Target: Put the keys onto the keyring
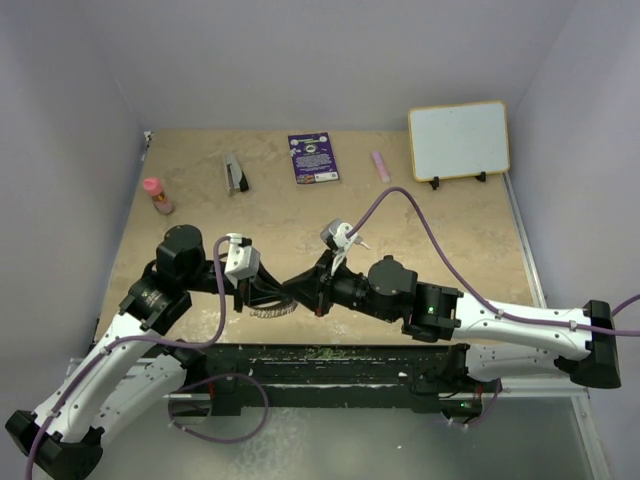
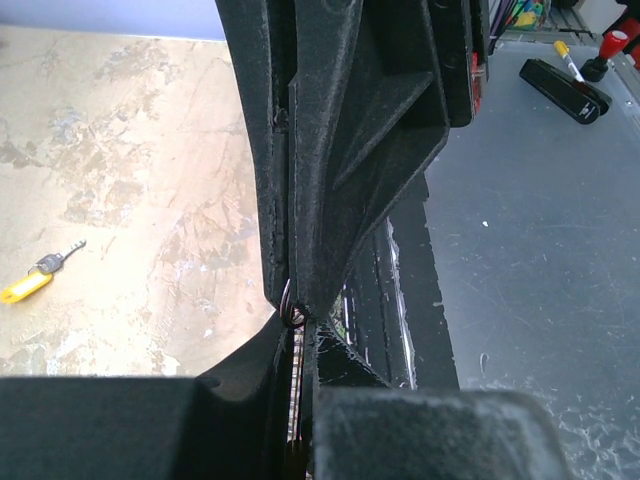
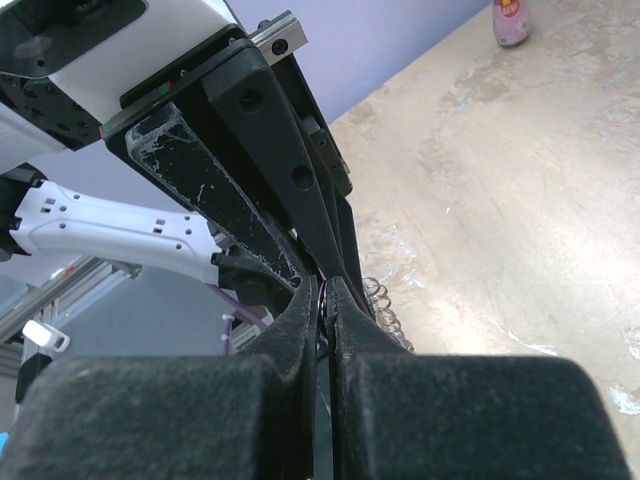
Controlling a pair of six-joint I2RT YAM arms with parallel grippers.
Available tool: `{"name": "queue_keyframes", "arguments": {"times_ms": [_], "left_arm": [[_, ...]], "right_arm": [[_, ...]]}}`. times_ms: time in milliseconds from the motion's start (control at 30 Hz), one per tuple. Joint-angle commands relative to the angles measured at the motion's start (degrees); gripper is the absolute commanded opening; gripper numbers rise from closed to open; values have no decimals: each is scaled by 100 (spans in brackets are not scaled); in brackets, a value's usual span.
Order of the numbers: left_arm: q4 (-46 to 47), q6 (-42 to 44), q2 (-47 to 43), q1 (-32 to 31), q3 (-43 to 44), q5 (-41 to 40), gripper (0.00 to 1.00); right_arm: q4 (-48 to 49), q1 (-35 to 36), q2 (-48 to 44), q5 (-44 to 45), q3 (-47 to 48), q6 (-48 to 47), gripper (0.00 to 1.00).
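My two grippers meet tip to tip over the near middle of the table. The left gripper (image 1: 296, 291) (image 2: 300, 328) is shut on the keyring (image 2: 295, 385), which shows as a silvery ridged strip between its fingers. The keyring's coiled loop (image 1: 270, 310) (image 3: 381, 300) sticks out beside the fingers. The right gripper (image 1: 314, 290) (image 3: 325, 287) is shut on a small thin metal ring (image 2: 289, 306) right at the left fingertips. One key (image 2: 32, 282) with a yellow head lies flat on the table, apart from both grippers.
Along the far side of the table stand a pink bottle (image 1: 155, 195), a grey-and-black tool (image 1: 236, 173), a purple card (image 1: 313, 157), a pink block (image 1: 381, 165) and a small whiteboard (image 1: 458, 140). The metal base plate (image 2: 530, 260) borders the near table edge.
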Motion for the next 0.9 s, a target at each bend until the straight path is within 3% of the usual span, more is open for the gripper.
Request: {"name": "queue_keyframes", "arguments": {"times_ms": [0, 167, 400, 633, 733, 867], "left_arm": [[442, -147, -76, -48, 138, 153, 3], [436, -154, -166, -31, -29, -100, 3], [1192, -710, -527, 108, -645, -185, 3], [1580, -1117, -955, 302, -1056, -199, 3], [1712, -1163, -1081, 373, -1132, -253, 3], [1650, -1061, -1167, 407, -1127, -333, 3]], "right_arm": [[443, 72, 86, -26, -21, 78, 0], [198, 72, -68, 558, 8, 78, 34], [-95, 72, -576, 1353, -33, 198, 57], [-612, 63, -1117, 2253, -253, 147, 69], [-1088, 42, -1277, 2751, -346, 293, 69], [-1622, -76, -1275, 2780, -333, 456, 66]]}}
